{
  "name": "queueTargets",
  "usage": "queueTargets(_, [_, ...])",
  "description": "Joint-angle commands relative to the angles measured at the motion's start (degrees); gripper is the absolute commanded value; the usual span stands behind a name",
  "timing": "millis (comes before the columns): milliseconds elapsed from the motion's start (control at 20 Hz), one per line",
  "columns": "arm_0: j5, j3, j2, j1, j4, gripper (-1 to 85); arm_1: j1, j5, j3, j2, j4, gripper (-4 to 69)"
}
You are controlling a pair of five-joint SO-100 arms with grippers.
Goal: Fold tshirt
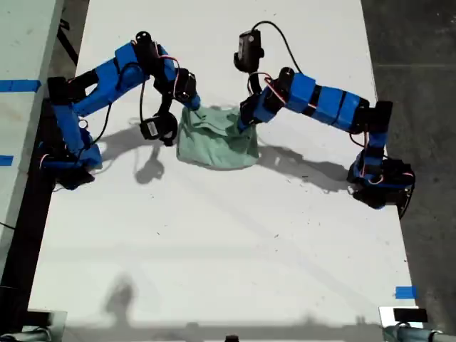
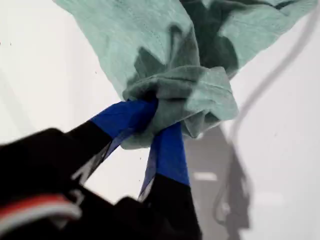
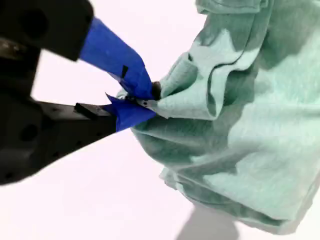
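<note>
Both my first tool (image 2: 150,125) and my second tool (image 3: 137,97) pinch bunched edges of the soft, limp pale mint-green cloth tshirt (image 1: 217,139), which likely sags unless gripped at its hems.

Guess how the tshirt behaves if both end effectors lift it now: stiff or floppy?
Likely floppy: the tshirt bunches and creases where my first end effector and my second end effector pinch it. Probably light; thin cloth. It should sag between grips.

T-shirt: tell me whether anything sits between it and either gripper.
Nothing visible does. My first gripper is shut on a bunched edge of the tshirt, and my second gripper is shut on another fold of it. The white table around the cloth shows only the arms and their shadows.
</note>
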Motion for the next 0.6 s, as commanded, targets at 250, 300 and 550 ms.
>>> queueTargets(250, [-1.8,-0.3,9.4,-14.5,1.7,36.9,14.9,-3.7,-0.1,9.9,0.9,29.9])
queueTargets(300, [-1.8,0.4,12.4,-17.1,2.9,37.4,18.3,-4.5,1.6,12.4,2.9,28.6])
queueTargets(550, [-1.0,23.6,34.7,-21.4,-3.8,35.6,30.3,-6.9,22.1,30.8,7.9,26.5])
